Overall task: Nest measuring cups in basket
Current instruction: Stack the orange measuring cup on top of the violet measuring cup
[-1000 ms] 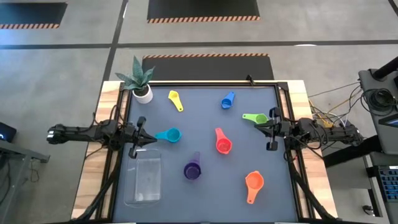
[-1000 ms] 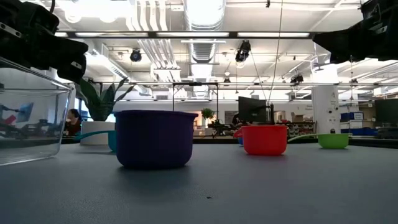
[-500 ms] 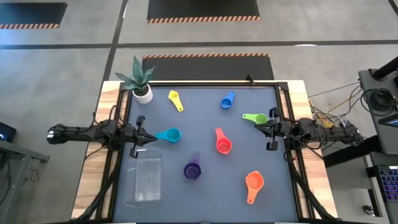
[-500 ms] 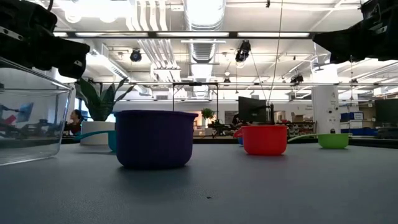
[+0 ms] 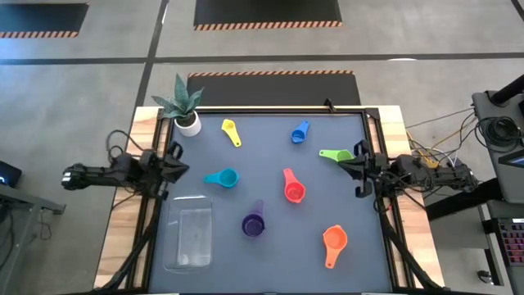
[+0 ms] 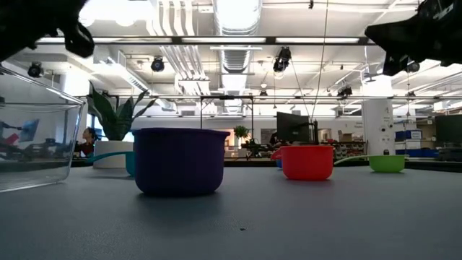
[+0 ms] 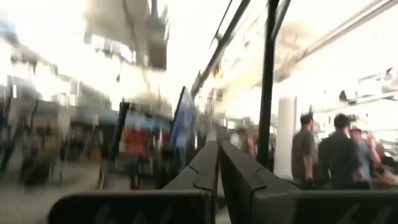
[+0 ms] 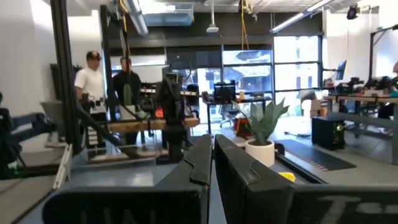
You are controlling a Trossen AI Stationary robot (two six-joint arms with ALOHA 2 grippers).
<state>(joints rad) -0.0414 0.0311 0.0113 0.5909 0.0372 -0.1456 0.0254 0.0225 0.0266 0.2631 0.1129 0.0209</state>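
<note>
Seven measuring cups lie scattered, well apart, across a dark table, none yet in the clear basket (image 5: 187, 236) that stands empty near the front-left corner. The yellow cup (image 5: 232, 131) and blue cup (image 5: 300, 132) sit toward the far edge; the teal cup (image 5: 223, 178) and red cup (image 5: 293, 188) hold the middle; the purple cup (image 5: 254, 222) rests just beside the basket's right wall, and the orange cup (image 5: 334, 242) lies nearest the front right. The green cup (image 5: 334, 155) sits just beside the right gripper (image 5: 358, 169), which hangs at the table's right edge with its fingers pressed together on nothing. The left gripper (image 5: 171, 162) is likewise closed and empty, raised at the left edge between the basket and a small potted plant (image 5: 185, 107) in the far-left corner. Both wrist views look level across the room, where people stand in the background, which suggests both arms are rising clear of the work, not reaching. The spread of the cups appears deliberate, giving each a clear approach; nesting will likely call for the largest to go in first. With the basket on the left, that arm seems best placed for the nearby purple and teal cups.
</note>
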